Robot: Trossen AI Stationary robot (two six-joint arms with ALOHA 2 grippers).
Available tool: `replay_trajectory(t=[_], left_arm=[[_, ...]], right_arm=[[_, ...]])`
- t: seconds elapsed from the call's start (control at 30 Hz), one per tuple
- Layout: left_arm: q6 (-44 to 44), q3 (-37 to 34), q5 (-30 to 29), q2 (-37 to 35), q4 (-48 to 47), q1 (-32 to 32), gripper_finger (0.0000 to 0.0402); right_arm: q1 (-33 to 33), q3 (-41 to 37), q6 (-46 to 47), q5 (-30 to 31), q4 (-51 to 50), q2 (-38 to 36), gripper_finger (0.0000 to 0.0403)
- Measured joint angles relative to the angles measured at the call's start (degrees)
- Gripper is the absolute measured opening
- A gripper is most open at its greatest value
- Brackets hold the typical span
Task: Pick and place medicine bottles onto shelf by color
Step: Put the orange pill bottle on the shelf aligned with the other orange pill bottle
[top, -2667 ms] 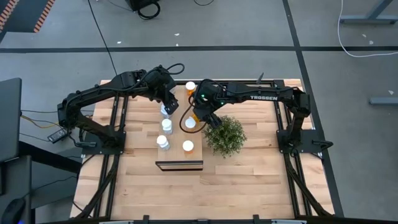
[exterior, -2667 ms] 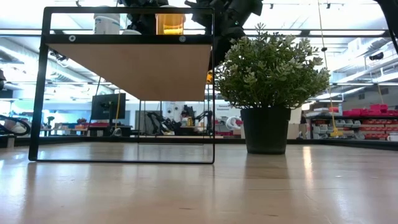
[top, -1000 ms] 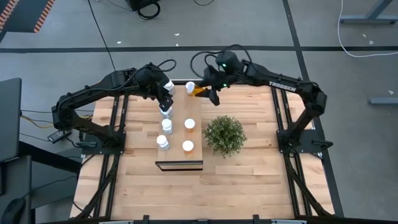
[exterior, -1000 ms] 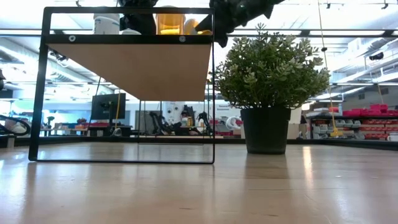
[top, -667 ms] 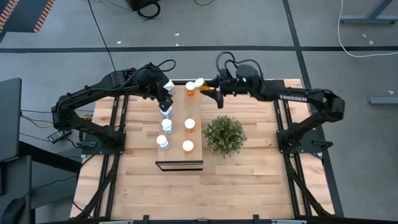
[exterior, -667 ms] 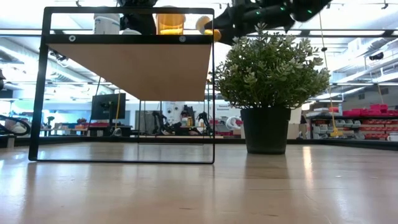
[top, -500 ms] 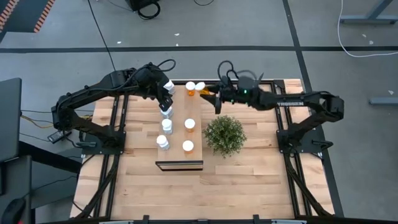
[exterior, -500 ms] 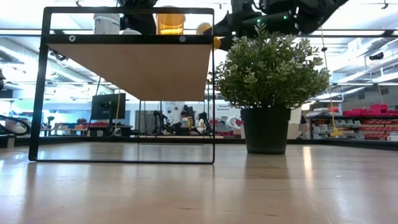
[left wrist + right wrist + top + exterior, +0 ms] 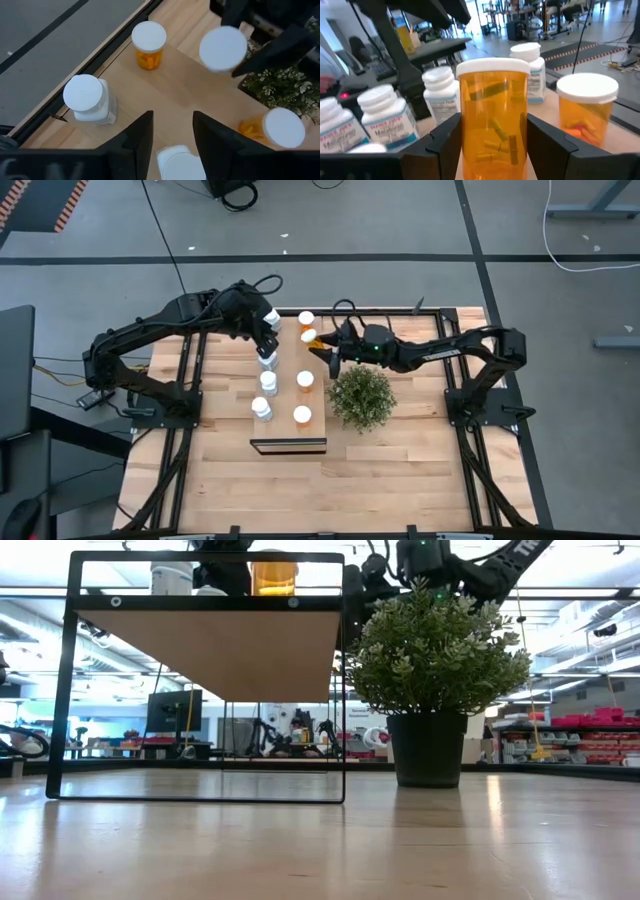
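Orange bottle [image 9: 492, 115] sits clamped upright between the fingers of my right pincer [image 9: 322, 346], over the far end of the shelf [image 9: 288, 385] and just beside another orange bottle [image 9: 306, 320] standing there. My left pincer [image 9: 266, 345] hangs above the white bottles [image 9: 265, 383] lined along the shelf's left side, its fingers apart with a white cap [image 9: 180, 162] between them, gripping nothing I can see. Two more orange bottles [image 9: 303, 415] stand on the right side, with the plant [image 9: 362, 396] on the surface beside the shelf.

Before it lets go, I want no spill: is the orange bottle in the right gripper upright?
Upright: orange bottle, cap on top, stands between the right gripper fingers.
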Motion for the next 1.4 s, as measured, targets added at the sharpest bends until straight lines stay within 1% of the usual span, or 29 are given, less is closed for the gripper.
replay_trajectory(t=[0.13,0.3,0.47,0.53,0.67,0.73,0.83,0.9,0.97,1.1,1.4], left_arm=[[0.2,0.0,0.0,0.2,3.5,0.0,0.0142],[-0.2,0.0,-0.2,2.9,10.3,0.5,0.0145],[-2.9,0.0,0.3,6.9,7.7,2.0,0.0143],[-3.0,0.0,0.4,7.5,6.4,2.6,0.0139],[-3.0,0.0,0.8,7.7,7.8,3.7,0.0131],[-3.1,0.0,3.7,7.7,10.3,4.2,0.0129],[-4.6,0.0,9.9,7.7,14.5,4.5,0.0128],[-6.2,0.0,12.1,7.7,15.0,4.5,0.013],[-7.5,0.0,12.5,7.7,16.1,4.3,0.013],[-7.1,0.0,12.8,7.6,14.5,4.3,0.0125],[-6.8,0.0,13.1,7.6,9.7,6.9,0.0117]], right_arm=[[0.0,0.1,0.9,0.0,3.2,1.4,0.0202],[0.1,2.2,0.5,-1.1,3.2,1.6,0.0202],[0.1,4.9,-0.1,-1.5,3.2,1.6,0.0202],[0.1,5.5,-0.1,-1.9,2.9,1.6,0.0202],[0.3,6.0,0.3,-2.8,2.6,1.6,0.0202],[0.4,6.0,0.1,-2.8,1.6,1.6,0.0202],[0.4,6.0,0.0,-2.9,0.1,1.6,0.0202],[0.5,6.0,-0.1,-3.0,-0.1,1.5,0.0202],[0.5,6.0,-0.1,-3.0,-0.3,1.5,0.0202],[0.5,6.0,-0.1,-3.3,-0.8,1.6,0.0202],[0.4,6.0,0.5,-2.4,0.8,1.6,0.0202]])
